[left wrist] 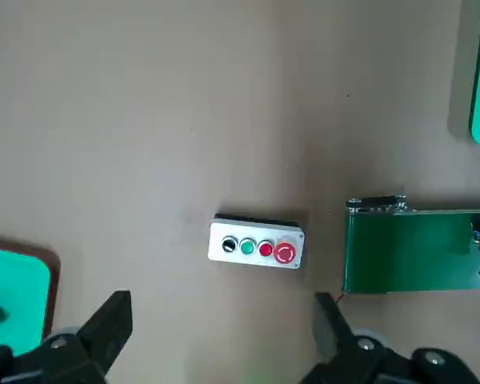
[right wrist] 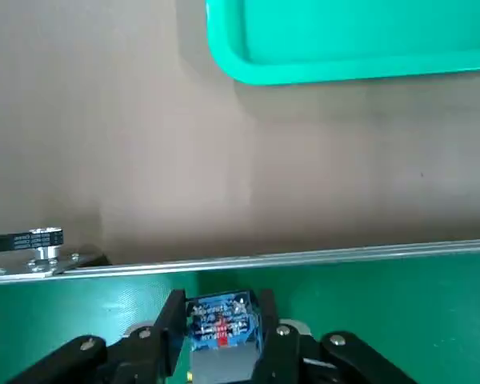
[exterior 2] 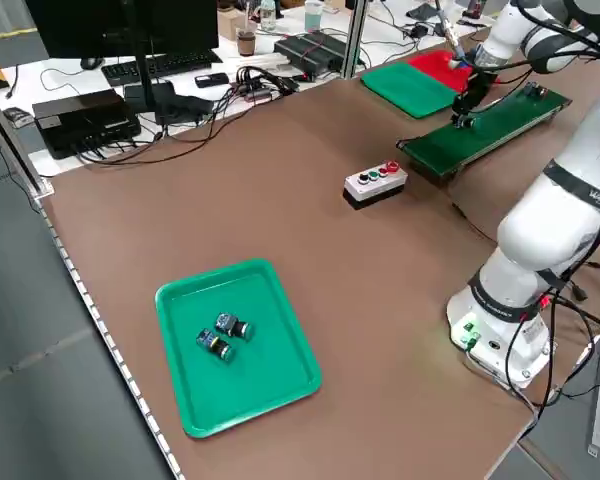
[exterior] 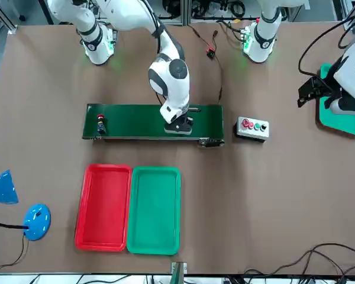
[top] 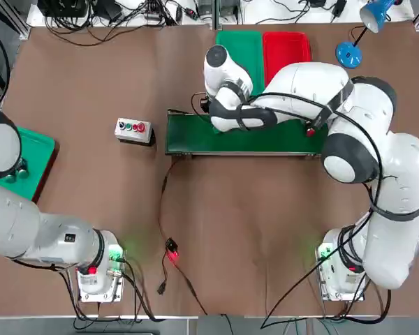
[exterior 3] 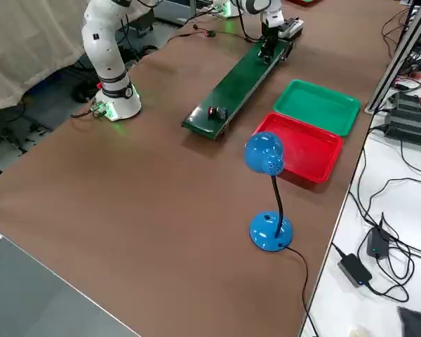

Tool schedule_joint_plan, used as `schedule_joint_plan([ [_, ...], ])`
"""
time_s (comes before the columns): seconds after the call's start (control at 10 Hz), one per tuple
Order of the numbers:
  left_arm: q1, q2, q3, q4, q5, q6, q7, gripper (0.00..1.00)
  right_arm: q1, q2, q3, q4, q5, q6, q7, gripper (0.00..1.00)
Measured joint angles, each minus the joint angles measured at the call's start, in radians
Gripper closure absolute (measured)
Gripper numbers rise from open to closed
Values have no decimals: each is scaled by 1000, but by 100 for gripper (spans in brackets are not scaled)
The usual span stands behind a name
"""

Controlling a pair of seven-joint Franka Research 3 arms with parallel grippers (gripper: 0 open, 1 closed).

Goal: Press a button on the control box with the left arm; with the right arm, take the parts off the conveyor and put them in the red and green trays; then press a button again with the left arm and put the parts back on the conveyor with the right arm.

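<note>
Right gripper point(right wrist: 221, 340) sat low over the long green conveyor belt point(exterior: 136, 121), fingers clamped on a small blue block-shaped part point(right wrist: 219, 318). Left gripper point(left wrist: 216, 332) hung parked, jaws wide, empty.

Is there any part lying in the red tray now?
No, the red tray is bare in the front view; one part lies on the conveyor.

Both arms are clad in glossy white shells with dark grey joint bands. Black cables are strung along the right arm point(top: 377, 174). Green lights are seen at both bases, and black fingers with silver screws behind their tips.
</note>
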Motion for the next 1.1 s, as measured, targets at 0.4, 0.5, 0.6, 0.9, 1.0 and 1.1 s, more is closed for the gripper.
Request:
schedule_joint_plan([
  [0.4, 0, 0, 0, 0, 0, 0, 0, 0, 0, 4, -1, -10, -55, 5, -1, 31],
  [0.5, 0, 0, 0, 0, 0, 0, 0, 0, 0, 4, -2, -10, -65, 6, -1, 15],
  [0.6, 0, 0, 0, 0, 0, 0, 0, 0, -1, 4, -3, -8, -70, 8, -2, 1],
  [0.9, 0, 0, 0, 0, 0, 0, 0, 0, -38, -6, -12, 51, -75, 11, -3, 0],
  [1.0, 0, 0, 0, 0, 0, 0, 0, 0, -71, -11, -15, 90, -76, -7, -6, 0],
  [1.1, 0, 0, 0, 0, 0, 0, 0, 0, -115, -16, -16, 138, -76, -52, -34, 0],
])
